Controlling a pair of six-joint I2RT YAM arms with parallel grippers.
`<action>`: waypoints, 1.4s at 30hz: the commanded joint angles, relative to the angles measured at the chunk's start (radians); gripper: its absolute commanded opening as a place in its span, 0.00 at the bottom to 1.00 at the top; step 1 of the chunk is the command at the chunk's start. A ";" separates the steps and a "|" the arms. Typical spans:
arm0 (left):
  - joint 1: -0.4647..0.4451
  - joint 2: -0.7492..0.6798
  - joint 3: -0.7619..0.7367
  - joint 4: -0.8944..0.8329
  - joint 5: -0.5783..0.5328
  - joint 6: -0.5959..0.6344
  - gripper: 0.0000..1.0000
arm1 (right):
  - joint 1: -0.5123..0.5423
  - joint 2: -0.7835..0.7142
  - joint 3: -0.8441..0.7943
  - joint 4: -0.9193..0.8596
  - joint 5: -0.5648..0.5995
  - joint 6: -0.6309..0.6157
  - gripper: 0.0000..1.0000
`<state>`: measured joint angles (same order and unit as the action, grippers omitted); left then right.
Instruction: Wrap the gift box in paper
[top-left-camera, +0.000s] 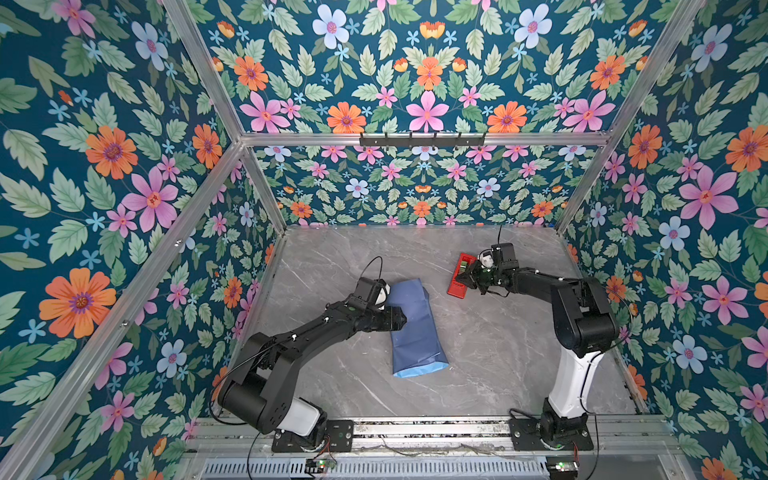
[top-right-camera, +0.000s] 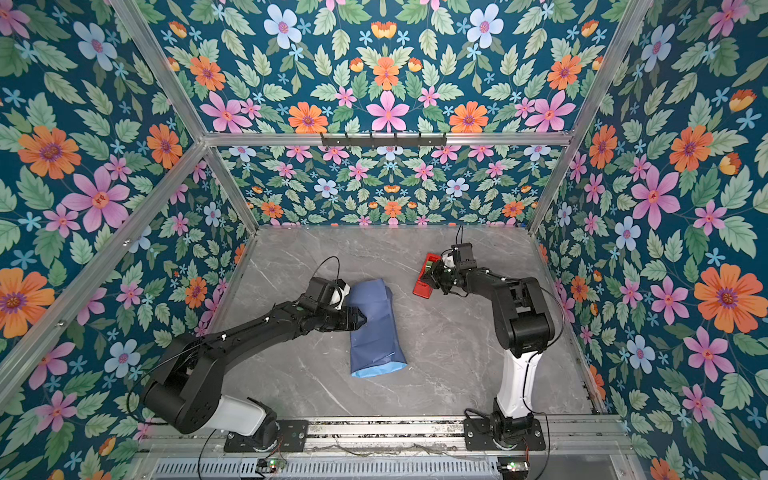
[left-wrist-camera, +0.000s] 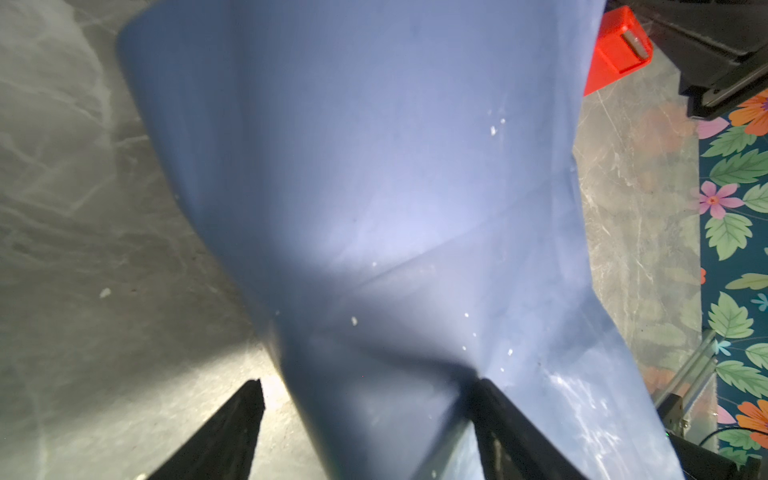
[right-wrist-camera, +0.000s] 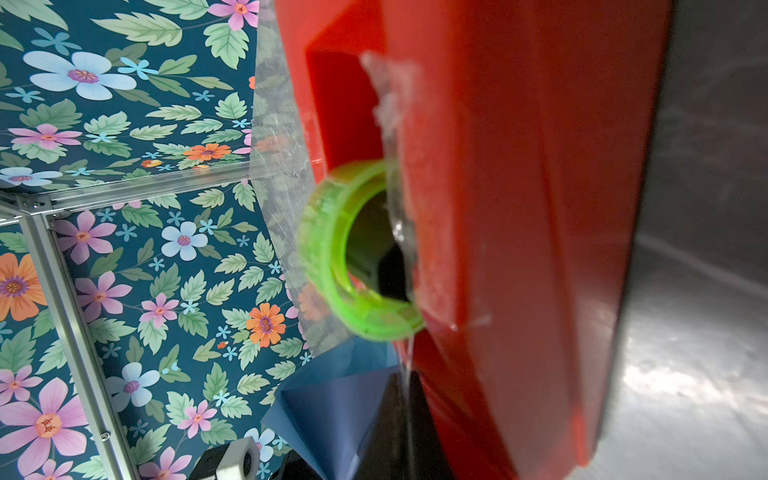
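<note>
— While the left gripper stands wide, pressing the paper down mid-table, is the box wrapped?
— It's hidden inside, I reckon, and the near end gapes. This looks like the taping step.
— And the right gripper?
— Pinched shut at the dispenser, seemingly on the tape. Next it needs to draw a strip and carry it to the seam.

Bare table is lying open across the lower centre and right in a top view — the paper and red tape dispenser are blocking the middle and upper right.
</note>
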<state>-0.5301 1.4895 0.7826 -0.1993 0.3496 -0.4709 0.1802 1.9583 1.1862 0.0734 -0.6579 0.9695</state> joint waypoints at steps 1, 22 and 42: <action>-0.001 0.017 -0.017 -0.162 -0.101 0.031 0.80 | 0.001 -0.012 -0.009 0.072 -0.006 0.037 0.00; -0.001 0.028 -0.016 -0.154 -0.099 0.035 0.80 | 0.013 -0.126 -0.123 0.179 -0.048 0.110 0.00; -0.001 0.031 -0.017 -0.151 -0.094 0.037 0.80 | 0.084 -0.166 -0.276 0.186 0.045 0.101 0.00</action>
<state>-0.5293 1.4979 0.7815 -0.1902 0.3622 -0.4686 0.2619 1.7840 0.9150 0.2573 -0.6193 1.0882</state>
